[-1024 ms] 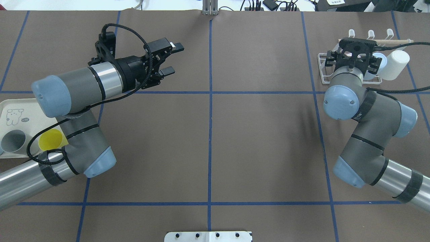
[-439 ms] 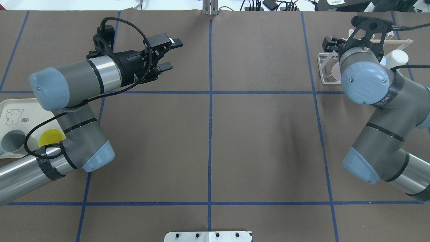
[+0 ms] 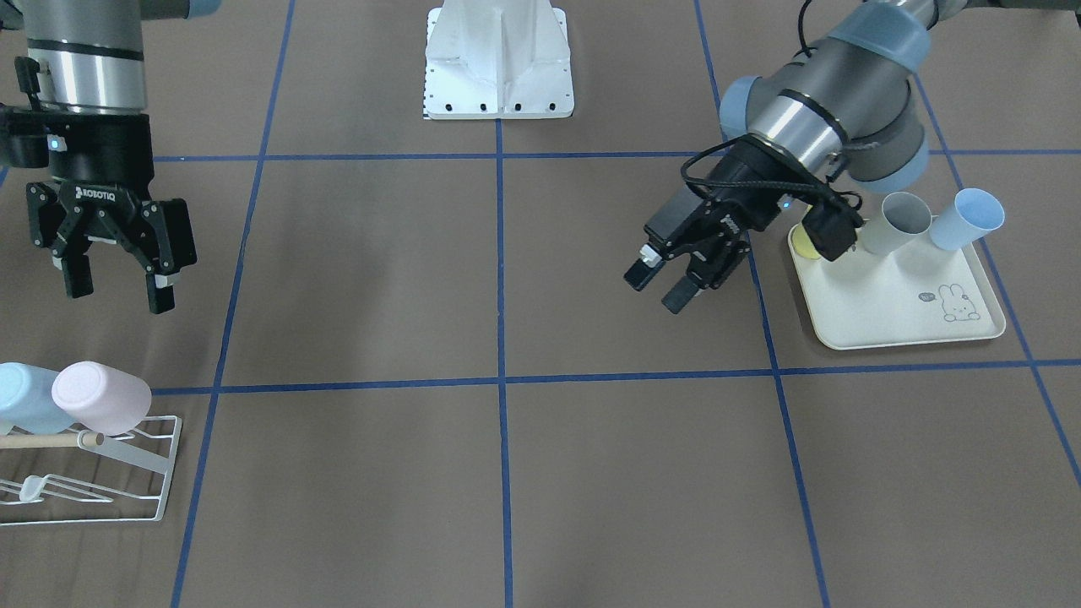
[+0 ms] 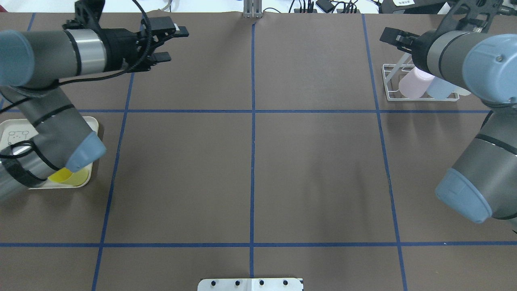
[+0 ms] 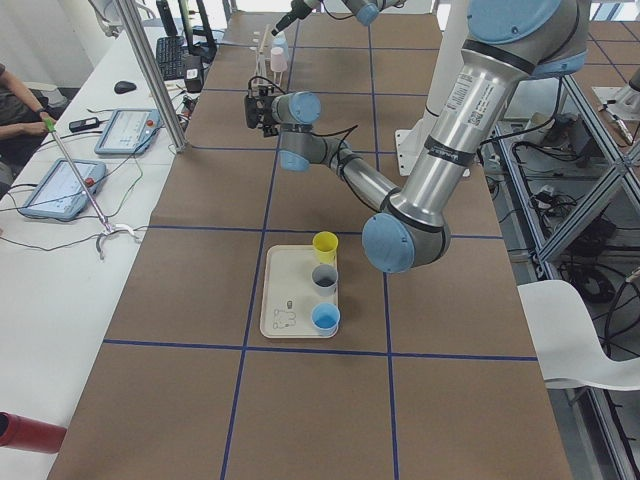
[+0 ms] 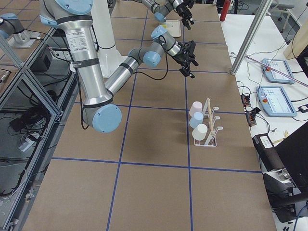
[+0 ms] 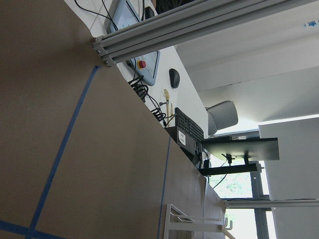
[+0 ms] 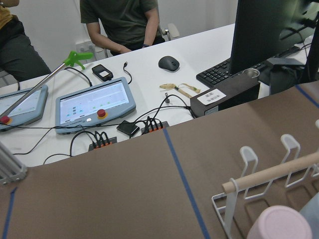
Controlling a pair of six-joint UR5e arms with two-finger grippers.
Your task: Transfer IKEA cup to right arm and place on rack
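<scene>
Apparently caught between cups: found a pink cup (image 3: 93, 395) seated on the rack (image 3: 160, 456) beside a pale-blue cup (image 3: 21, 397), and noted three more on the tray (image 3: 895, 312), namely a grey cup (image 3: 897, 221), a sky-blue cup (image 3: 967, 218) and a yellow cup (image 5: 325, 246). Judged the next pick best done by swinging the left gripper (image 3: 657, 287) to the tray, dropping squarely over one cup's wall, clear of its neighbours, and gripping so as to leave room for the other fingers at the hand-over. Saw that gripper spread wide, holding and touching nothing, above bare table, with the tray at three o'clock in the front-facing view. Saw the right gripper (image 3: 118, 291) likewise wide open and empty, with the rack at six o'clock in that view, well apart.
</scene>
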